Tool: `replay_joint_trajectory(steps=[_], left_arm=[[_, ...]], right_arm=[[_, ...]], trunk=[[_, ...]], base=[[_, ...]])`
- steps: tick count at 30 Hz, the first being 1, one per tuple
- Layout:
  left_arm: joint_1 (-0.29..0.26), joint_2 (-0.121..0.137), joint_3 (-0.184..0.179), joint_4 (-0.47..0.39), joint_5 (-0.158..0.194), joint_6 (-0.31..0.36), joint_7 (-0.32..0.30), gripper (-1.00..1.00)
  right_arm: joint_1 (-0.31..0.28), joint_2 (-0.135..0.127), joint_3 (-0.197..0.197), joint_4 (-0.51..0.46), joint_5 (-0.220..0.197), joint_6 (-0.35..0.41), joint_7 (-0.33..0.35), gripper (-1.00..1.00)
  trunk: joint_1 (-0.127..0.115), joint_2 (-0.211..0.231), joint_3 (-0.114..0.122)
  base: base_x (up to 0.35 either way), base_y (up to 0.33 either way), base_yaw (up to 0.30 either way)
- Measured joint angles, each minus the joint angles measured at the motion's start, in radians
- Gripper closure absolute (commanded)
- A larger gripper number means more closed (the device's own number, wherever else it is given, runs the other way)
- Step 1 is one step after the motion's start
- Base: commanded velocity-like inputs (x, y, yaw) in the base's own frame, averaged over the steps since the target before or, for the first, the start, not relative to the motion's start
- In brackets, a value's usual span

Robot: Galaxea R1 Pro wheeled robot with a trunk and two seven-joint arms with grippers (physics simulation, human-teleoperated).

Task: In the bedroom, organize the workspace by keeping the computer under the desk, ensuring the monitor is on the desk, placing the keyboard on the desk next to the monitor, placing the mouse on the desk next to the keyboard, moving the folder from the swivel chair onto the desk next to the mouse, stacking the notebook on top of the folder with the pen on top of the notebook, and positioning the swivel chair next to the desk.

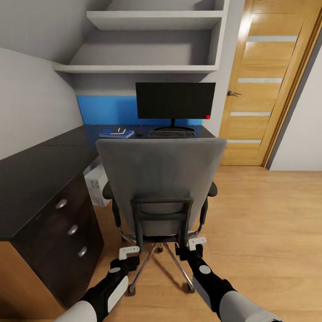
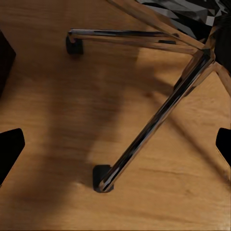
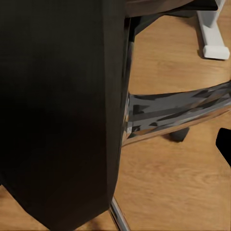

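Note:
The grey swivel chair stands with its back to me, right in front of the black desk. On the desk's far part stand the monitor and the keyboard. To their left lies the blue folder with the dark notebook and white pen on it. The mouse is a faint dark spot between folder and keyboard. The white computer sits under the desk. My left gripper hangs open just behind the chair's chrome base, holding nothing; my right gripper holds the chair by its black back frame.
The desk's drawer unit is close on my left. A wooden door is at the back right, with open wooden floor to the right of the chair. White wall shelves hang above the monitor.

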Motion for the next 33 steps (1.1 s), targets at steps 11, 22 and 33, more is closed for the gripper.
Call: replay_joint_trajectory(steps=[11,22,33], left_arm=[[0.0,0.0,0.0,0.0,-0.001,0.001,0.0,-1.0],[0.0,0.0,-0.001,0.0,-0.001,0.0,0.001,-1.0],[0.0,0.0,0.0,0.0,-0.002,0.001,0.001,-1.0]], right_arm=[[0.0,0.0,-0.001,0.0,0.0,0.0,0.0,-1.0],[0.0,0.0,-0.001,0.0,-0.001,-0.001,0.0,-1.0],[0.0,0.0,-0.002,0.001,0.001,-0.002,0.001,-1.0]], trunk=[[0.0,0.0,0.0],[0.0,0.0,0.0],[0.0,0.0,0.0]], base=[[0.328,0.0,0.0],[0.328,0.0,0.0],[0.328,0.0,0.0]])
